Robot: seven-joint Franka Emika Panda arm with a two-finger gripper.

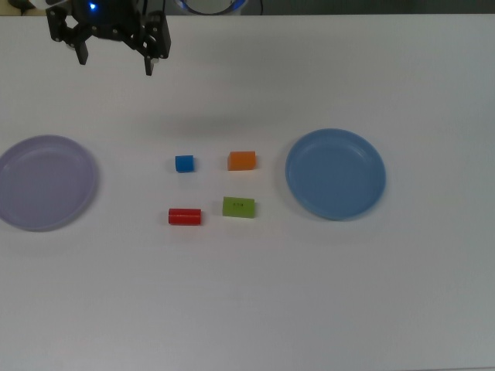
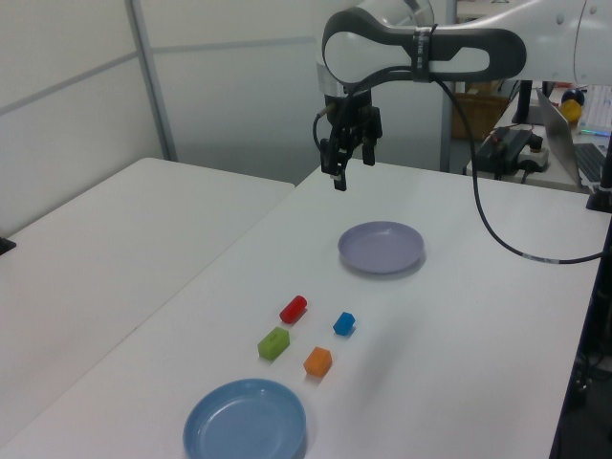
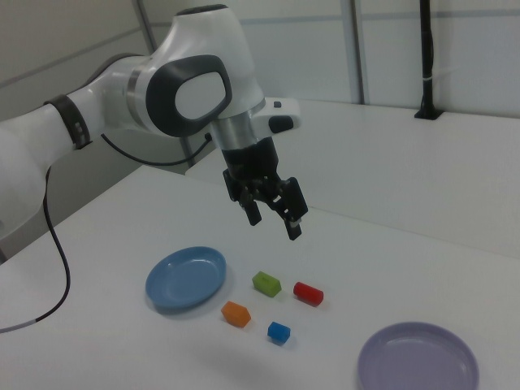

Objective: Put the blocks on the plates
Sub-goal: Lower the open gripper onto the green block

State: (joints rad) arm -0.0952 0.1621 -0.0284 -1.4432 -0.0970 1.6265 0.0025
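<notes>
Four blocks lie on the white table between two plates: a blue cube [image 1: 184, 163], an orange brick [image 1: 241, 160], a lime-green brick [image 1: 238, 207] with a dark mark, and a red cylinder [image 1: 185, 216] on its side. The lavender plate [image 1: 45, 182] lies at the top view's left, the blue plate [image 1: 336, 173] at the top view's right; both hold nothing. My gripper [image 1: 116, 63] hangs open high above the table, at the top view's upper left, away from all blocks. It shows too in the left view [image 2: 341, 173] and the right view [image 3: 275, 221].
A second white table [image 2: 115, 249] adjoins on the left view's left. A black cable [image 2: 497, 220] hangs from the arm on the left view's right, with equipment [image 2: 512, 143] behind. A black post [image 3: 426, 57] stands at the right view's far back.
</notes>
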